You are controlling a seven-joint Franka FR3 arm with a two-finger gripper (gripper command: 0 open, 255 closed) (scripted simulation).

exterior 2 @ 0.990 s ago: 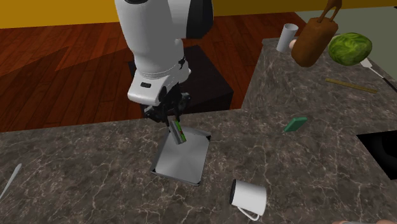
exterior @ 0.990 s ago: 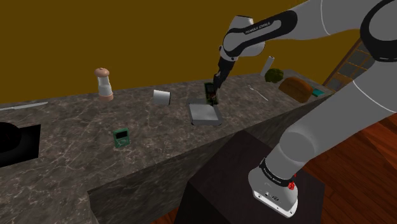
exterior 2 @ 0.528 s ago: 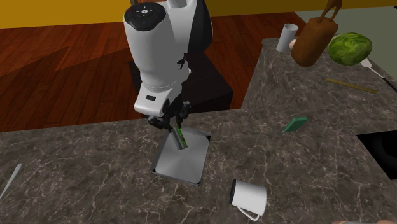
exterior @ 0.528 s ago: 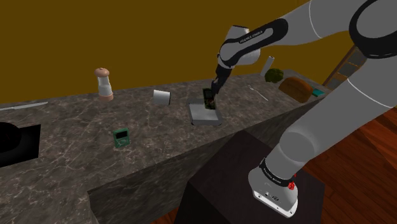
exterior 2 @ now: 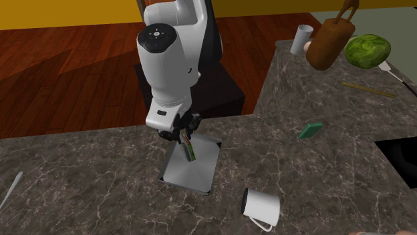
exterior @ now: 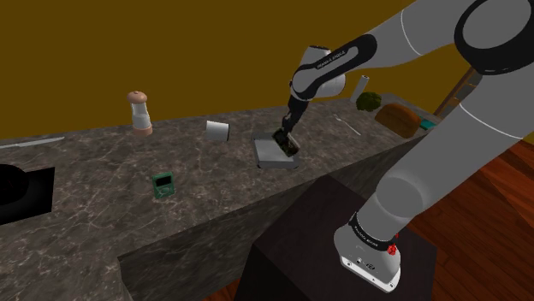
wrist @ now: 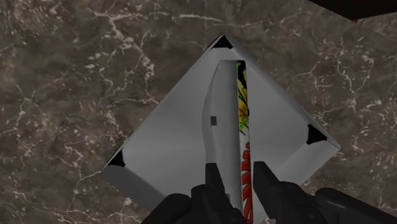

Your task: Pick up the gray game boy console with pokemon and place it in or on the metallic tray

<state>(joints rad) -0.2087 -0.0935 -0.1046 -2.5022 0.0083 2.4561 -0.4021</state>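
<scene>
One game console (wrist: 228, 121): grey, seen edge-on in the wrist view, with a bright red, green and yellow picture on one face; it hangs tilted over the tray, its far end near one of the tray's corners. Whether it touches the tray's floor I cannot tell.
Fingers (wrist: 213, 181): clamped on the game console's near end, one black finger on each flat face.
Gripper (exterior 2: 184, 135): pointing down at the tray from low above it, the game console (exterior 2: 190, 148) slanting out beneath it.
Tray (wrist: 165, 146): square, shiny grey with a raised rim and dark corners, lying flat on the counter just under the game console (exterior: 284, 141).
Counter (exterior: 86, 188): dark marble with pale veins, L-shaped in the second exterior view.
Mug (exterior 2: 262, 207): white, lying on its side, near the tray (exterior 2: 194, 170) but apart from it.
Green handheld (exterior: 162, 185): standing on edge on the counter, well apart from the tray (exterior: 269, 156).
Pepper mill (exterior: 140, 113): upright near the back wall.
Far end of the counter: a brown loaf (exterior 2: 329, 43) and a green cabbage (exterior 2: 367, 51) side by side.
Stand (exterior: 317, 239): dark box carrying the arm's base.
</scene>
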